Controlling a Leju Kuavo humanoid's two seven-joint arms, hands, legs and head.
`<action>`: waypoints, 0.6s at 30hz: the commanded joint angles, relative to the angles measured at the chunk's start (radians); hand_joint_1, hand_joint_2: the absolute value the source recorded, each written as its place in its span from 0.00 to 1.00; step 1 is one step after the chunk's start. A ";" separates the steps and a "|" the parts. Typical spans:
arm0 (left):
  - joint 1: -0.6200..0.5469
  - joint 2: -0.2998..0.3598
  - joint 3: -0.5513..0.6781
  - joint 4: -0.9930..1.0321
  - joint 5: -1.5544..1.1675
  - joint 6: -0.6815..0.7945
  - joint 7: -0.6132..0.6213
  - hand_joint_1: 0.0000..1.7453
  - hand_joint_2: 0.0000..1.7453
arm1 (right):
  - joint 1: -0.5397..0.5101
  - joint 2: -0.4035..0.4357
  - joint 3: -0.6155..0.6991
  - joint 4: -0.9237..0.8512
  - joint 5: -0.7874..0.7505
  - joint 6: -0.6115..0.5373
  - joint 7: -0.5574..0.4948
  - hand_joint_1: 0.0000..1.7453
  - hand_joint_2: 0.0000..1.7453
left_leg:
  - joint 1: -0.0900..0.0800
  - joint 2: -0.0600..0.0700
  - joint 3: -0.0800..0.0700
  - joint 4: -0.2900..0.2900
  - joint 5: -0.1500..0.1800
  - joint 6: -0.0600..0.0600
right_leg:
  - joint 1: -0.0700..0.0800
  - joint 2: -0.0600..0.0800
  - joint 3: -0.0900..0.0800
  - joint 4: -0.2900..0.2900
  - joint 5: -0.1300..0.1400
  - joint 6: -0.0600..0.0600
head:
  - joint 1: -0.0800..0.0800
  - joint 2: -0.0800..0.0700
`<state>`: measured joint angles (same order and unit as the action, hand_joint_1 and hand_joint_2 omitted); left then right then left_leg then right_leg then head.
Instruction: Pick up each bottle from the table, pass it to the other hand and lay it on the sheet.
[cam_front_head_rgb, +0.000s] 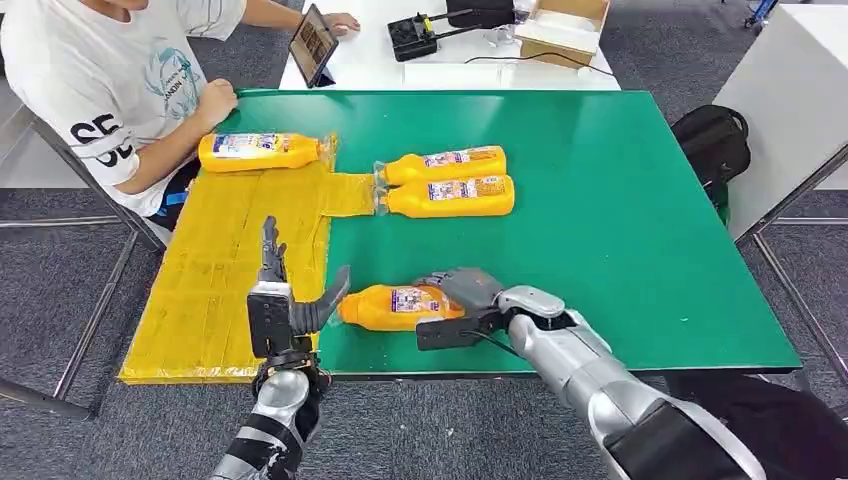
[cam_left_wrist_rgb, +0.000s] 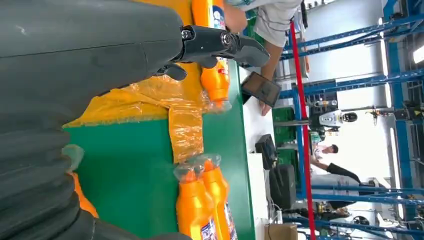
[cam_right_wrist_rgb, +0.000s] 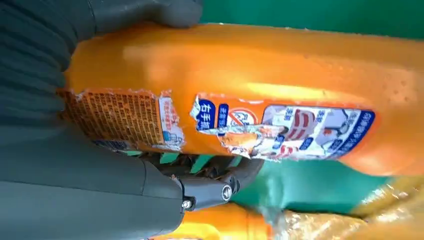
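My right hand (cam_front_head_rgb: 462, 292) grips an orange bottle (cam_front_head_rgb: 398, 306) by its base near the table's front edge; its torn label (cam_right_wrist_rgb: 280, 127) shows close up in the right wrist view. My left hand (cam_front_head_rgb: 285, 305) stands open just left of the bottle's cap end, thumb pointing toward it, not touching. A second orange bottle (cam_front_head_rgb: 258, 151) lies on the yellow sheet (cam_front_head_rgb: 215, 280) at its far end. Two more orange bottles (cam_front_head_rgb: 445, 164) (cam_front_head_rgb: 450, 196) lie side by side on the green table (cam_front_head_rgb: 620, 220), caps toward the sheet's edge, and appear in the left wrist view (cam_left_wrist_rgb: 205, 205).
A person in a white shirt (cam_front_head_rgb: 110, 80) sits at the far left corner, a fist resting by the sheet's bottle. A tablet (cam_front_head_rgb: 312, 45) and a black device (cam_front_head_rgb: 412, 38) sit on the white table behind. A black bag (cam_front_head_rgb: 712, 140) lies on the floor right.
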<state>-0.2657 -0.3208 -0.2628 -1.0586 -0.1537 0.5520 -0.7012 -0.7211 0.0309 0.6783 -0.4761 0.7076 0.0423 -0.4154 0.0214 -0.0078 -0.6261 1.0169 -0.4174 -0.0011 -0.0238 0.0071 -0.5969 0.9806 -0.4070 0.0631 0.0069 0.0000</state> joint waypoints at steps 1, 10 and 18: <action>-0.014 0.016 0.002 0.041 -0.002 0.004 0.003 0.00 1.00 | 0.057 0.044 -0.033 -0.010 -0.032 -0.103 -0.006 1.00 1.00 | 0.001 0.001 0.004 -0.002 -0.001 0.001 | 0.001 0.000 0.004 -0.002 -0.001 -0.003 | 0.000 0.000; 0.028 0.007 0.039 -0.010 -0.018 0.040 0.003 0.00 1.00 | 0.312 0.118 -0.424 -0.670 -0.136 -0.480 0.032 1.00 1.00 | 0.000 0.003 -0.001 0.000 -0.002 0.000 | 0.001 0.002 -0.001 0.001 -0.001 -0.003 | 0.000 0.000; 0.033 0.007 0.040 -0.020 -0.016 0.057 0.003 0.00 1.00 | 0.345 0.124 -0.465 -0.750 -0.140 -0.521 0.027 1.00 1.00 | 0.000 -0.002 0.000 0.000 -0.002 0.001 | 0.000 -0.002 0.002 0.000 -0.002 -0.003 | 0.000 0.000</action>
<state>-0.2294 -0.3204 -0.2384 -1.0861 -0.1732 0.6088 -0.7012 -0.4143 0.1373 0.3158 -1.0736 0.5707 -0.4776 -0.3944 0.0211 -0.0104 -0.6303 1.0169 -0.4176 -0.0011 -0.0242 0.0059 -0.5985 0.9803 -0.4076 0.0633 0.0069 0.0000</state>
